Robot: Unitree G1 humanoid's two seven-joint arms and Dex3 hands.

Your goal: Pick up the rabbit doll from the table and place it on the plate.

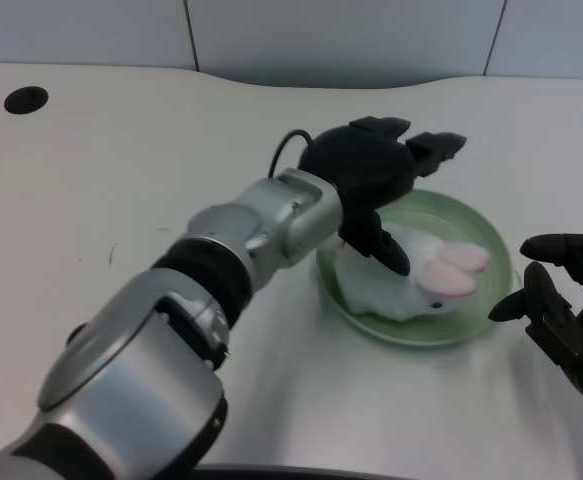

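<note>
Across the white desk [121, 150], the left hand [376, 170] hangs over the green plate [491, 245], hiding its rear-left rim. Under the spread, empty fingers [436, 148], the rabbit doll [416, 280] lies on the plate; thumb contact unclear.

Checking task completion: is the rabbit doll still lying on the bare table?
No, the rabbit doll lies inside the green plate, under the left robot hand.

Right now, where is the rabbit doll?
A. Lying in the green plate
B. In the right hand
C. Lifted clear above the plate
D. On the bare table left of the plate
A: the rabbit doll lies inside the green plate, with the left hand over its rear end.
</note>
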